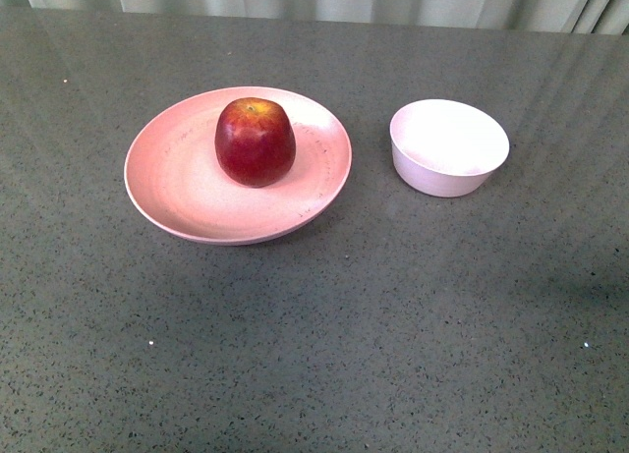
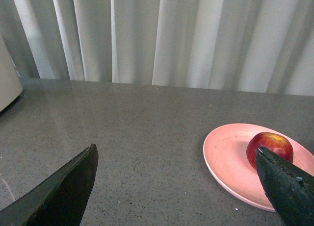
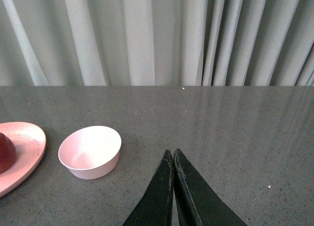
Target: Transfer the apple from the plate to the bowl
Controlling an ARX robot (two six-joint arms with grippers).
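Left fingers (image 2: 64, 191): 2, spread wide with nothing between them, over the counter (image 1: 393, 325) to the left of the plate (image 1: 177, 183).

Apple (image 1: 255, 141): sits stem-up near the plate's centre, untouched. The wide spread looks set for its girth.

Right fingers (image 3: 162, 189): pressed together and empty, right of the bowl (image 1: 432, 183) and nearer. Probably parked out of the way.

Bowl: empty, just right of the plate and not touching it, so the carry is short. Transfer not yet begun.

apple (image 1: 255, 141) unobstructed atop plate (image 1: 177, 193), open gap to bowl (image 1: 442, 183); bowl mouth open
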